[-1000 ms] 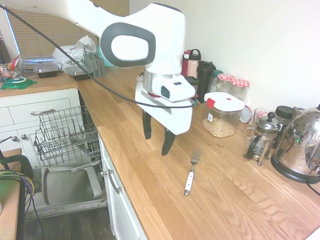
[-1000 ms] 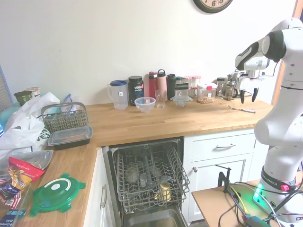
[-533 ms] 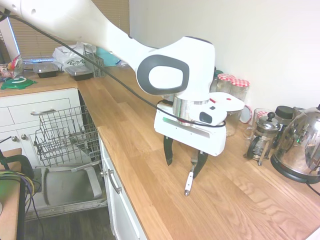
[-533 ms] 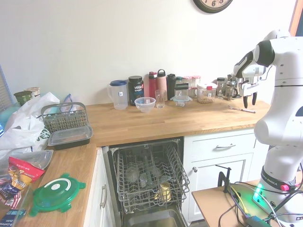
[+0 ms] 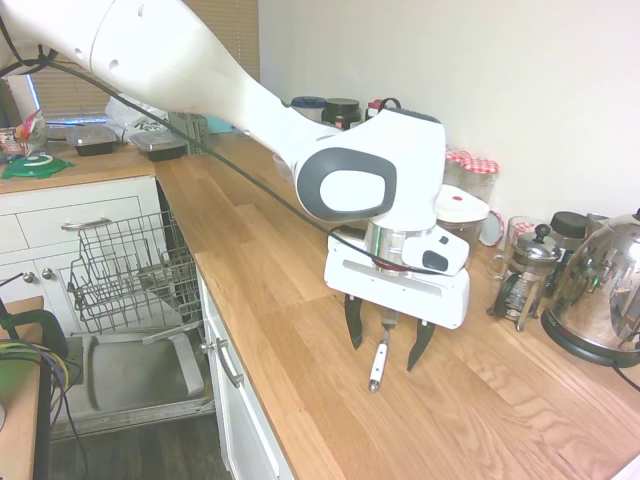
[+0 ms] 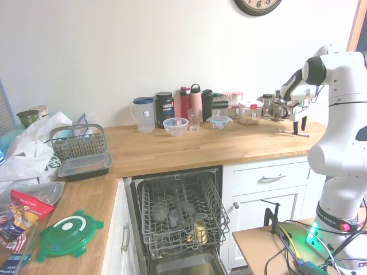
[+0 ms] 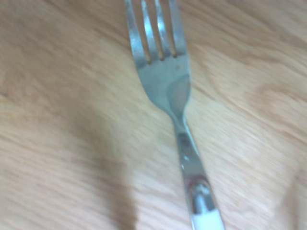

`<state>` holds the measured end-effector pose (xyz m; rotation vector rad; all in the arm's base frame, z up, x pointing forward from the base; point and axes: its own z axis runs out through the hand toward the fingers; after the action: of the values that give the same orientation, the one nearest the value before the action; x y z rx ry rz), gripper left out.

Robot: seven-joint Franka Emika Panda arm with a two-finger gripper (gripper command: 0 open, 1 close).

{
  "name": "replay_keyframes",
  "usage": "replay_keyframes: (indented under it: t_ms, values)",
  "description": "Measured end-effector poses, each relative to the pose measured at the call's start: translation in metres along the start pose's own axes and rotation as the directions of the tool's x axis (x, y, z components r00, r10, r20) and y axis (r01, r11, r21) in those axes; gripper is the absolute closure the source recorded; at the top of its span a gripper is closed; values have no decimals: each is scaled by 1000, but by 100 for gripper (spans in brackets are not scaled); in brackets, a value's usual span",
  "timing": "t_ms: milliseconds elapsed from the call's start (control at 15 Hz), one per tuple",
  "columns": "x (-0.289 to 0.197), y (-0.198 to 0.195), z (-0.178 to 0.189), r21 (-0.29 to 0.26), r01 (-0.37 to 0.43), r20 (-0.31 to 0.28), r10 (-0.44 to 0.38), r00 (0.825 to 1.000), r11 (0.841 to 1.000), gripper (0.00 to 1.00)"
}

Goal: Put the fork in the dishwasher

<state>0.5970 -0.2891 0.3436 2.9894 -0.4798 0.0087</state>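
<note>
Fork [image 5: 379, 357] lies flat on the wooden countertop [image 5: 300, 330], near its front edge; white handle points along the counter away from the dishwasher, tines toward it. Wrist view shows the fork [image 7: 169, 91] close up: silver tines and neck on wood grain, the white handle just beginning.

Gripper [image 5: 386, 345] stands directly over the fork, fingers pointing down, spread wide, one on each side of the handle, not touching it. Nothing held.

Beyond the fork from the counter edge: a lidded clear container [image 5: 460, 210], French press [image 5: 525, 268], steel kettle [image 5: 605, 290].

Dishwasher [image 6: 180, 215] is well away from the fork, door down, wire rack pulled out.
</note>
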Motion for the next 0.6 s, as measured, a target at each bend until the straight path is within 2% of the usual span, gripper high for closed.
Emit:
replay_keyframes:
  t_ms: [600]
  values:
    - [2, -4, 3, 2, 11, -9, -11, 1000, 1000, 100]
